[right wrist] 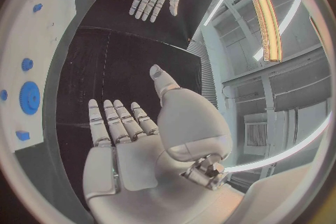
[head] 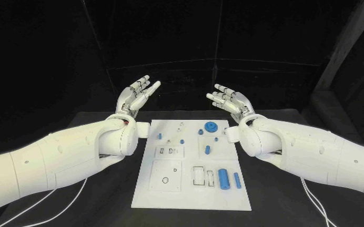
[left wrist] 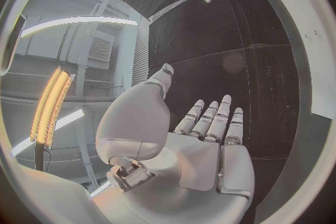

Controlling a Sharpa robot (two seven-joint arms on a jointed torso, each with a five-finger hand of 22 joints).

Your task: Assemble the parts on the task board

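Clearly, the assembly has not started yet, as I judge it: both hands are lifted above the far part of the black desk and carry nothing. The white left hand is open, with its fingers stretched and a little apart, raised beyond the far left corner of the white rectangular task board. The white right hand is open in the same way, raised beyond the far right corner of the board, and the two palms are turned toward each other. The board lies flat in the middle of the desk, between the two white arms. On it, the small blue plastic parts are loose: a blue round gear near the far edge, a thick blue cylinder and a thin blue rod side by side close to the near right corner, and some smaller blue pieces toward the far left, too small to tell their shape. Several empty outlined slots are on the near half of the board. For the next move, one hand must come down to a part, probably the right hand to the gear, which is nearest to it, and close the fingers around it with care, because the parts are small and can slide on the smooth board.
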